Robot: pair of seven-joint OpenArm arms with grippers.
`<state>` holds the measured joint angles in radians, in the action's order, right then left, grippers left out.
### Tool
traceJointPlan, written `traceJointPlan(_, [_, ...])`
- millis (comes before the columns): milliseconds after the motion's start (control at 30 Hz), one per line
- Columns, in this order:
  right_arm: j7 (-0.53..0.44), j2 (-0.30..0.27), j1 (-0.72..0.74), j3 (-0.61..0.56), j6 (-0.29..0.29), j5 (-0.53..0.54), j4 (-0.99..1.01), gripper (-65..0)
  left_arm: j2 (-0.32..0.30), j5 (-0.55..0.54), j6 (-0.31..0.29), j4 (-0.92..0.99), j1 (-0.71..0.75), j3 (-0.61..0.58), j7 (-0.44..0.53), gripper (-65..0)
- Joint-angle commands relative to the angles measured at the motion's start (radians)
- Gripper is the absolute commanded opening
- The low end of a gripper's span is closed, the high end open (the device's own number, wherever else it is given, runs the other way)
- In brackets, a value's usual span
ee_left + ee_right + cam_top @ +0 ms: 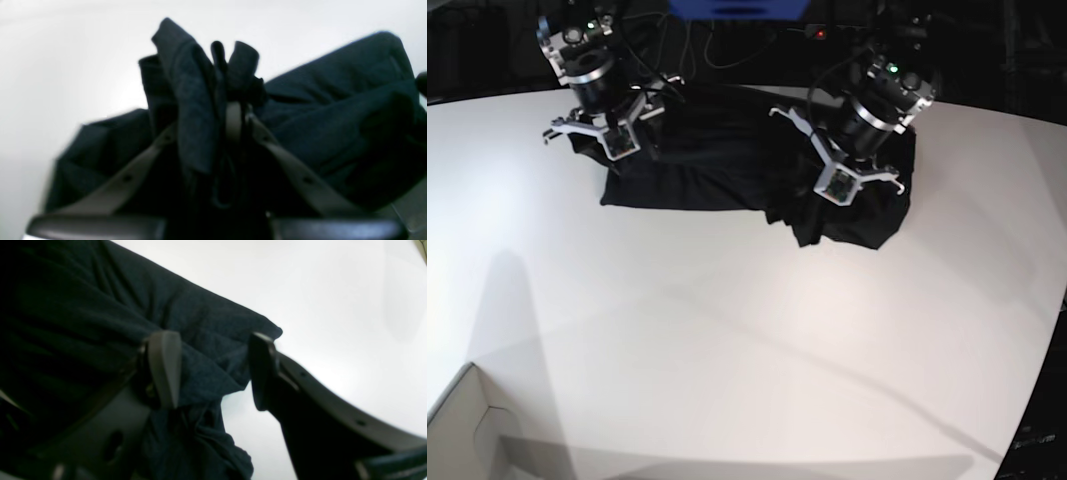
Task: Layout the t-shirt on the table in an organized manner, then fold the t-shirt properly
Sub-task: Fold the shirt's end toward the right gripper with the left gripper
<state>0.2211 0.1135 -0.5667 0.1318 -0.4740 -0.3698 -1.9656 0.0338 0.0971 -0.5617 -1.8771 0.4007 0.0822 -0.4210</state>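
Observation:
The black t-shirt (717,150) lies bunched at the far side of the white table (727,330). My left gripper (235,106) is shut on a raised bunch of the t-shirt (333,110); in the base view this gripper (827,195) is at the shirt's right end. My right gripper (213,370) is open, with its two fingers on either side of an edge fold of the t-shirt (100,306). In the base view the right gripper (602,145) is at the shirt's left end. The fingertips of both are hidden against the dark cloth there.
A white cardboard box corner (467,430) sits at the front left. The table's curved edge (1042,360) runs down the right side. Dark equipment and cables (727,30) stand behind the table.

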Motion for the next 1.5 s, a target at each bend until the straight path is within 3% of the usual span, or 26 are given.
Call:
traceJointPlan(0, [-0.027,0.001,-0.005,-0.001,0.001,0.012,-0.018,-32.3,0.002,-0.015,-0.002,-0.011,-0.003,-0.002,0.024,-64.5])
traceJointPlan(133, [-0.027,0.001,-0.005,-0.002,0.001,0.012,-0.018,-32.3,0.002,-0.015,-0.002,0.02,-0.007,-0.003,0.024,-63.7])
traceJointPlan(200, [-0.027,0.001,-0.005,-0.002,0.001,0.012,-0.018,-32.3,0.002,-0.015,-0.002,0.024,-0.01,-0.003,0.024,-59.8])
traceJointPlan(300, [-0.025,0.001,-0.005,-0.002,0.001,0.012,-0.018,-32.3,-0.005,-0.015,-0.01,0.024,-0.01,-0.034,0.023,-47.8])
traceJointPlan(400, [-0.025,0.001,-0.005,-0.002,0.001,0.012,-0.018,-32.3,-0.07,-0.018,-0.005,0.012,-0.006,-0.112,0.024,-35.6])
traceJointPlan(500, [-0.024,0.001,-0.005,-0.002,0.001,0.012,-0.018,-32.3,-0.101,-0.026,-0.004,-0.022,-0.004,-0.146,0.024,-28.7])
traceJointPlan(733, [-0.022,0.001,-0.006,-0.002,0.001,0.012,-0.018,-32.3,-0.061,-0.035,-0.004,-0.12,0.017,-0.045,0.026,-28.4])
traceJointPlan(1033, [-0.022,0.001,-0.006,-0.002,0.001,0.012,-0.016,-32.4,-0.019,-0.17,-0.004,-0.059,-0.012,0.293,0.023,-28.4])
traceJointPlan(1267, [-0.022,0.008,0.001,-0.016,0.001,0.013,-0.016,-32.3,-0.036,-0.165,-0.004,0.052,-0.064,0.291,-0.111,-28.4])
traceJointPlan(1467, [-0.022,0.012,0.001,-0.017,0.001,0.013,-0.016,-32.3,-0.027,-0.165,-0.004,0.061,-0.084,0.284,-0.12,-28.6])
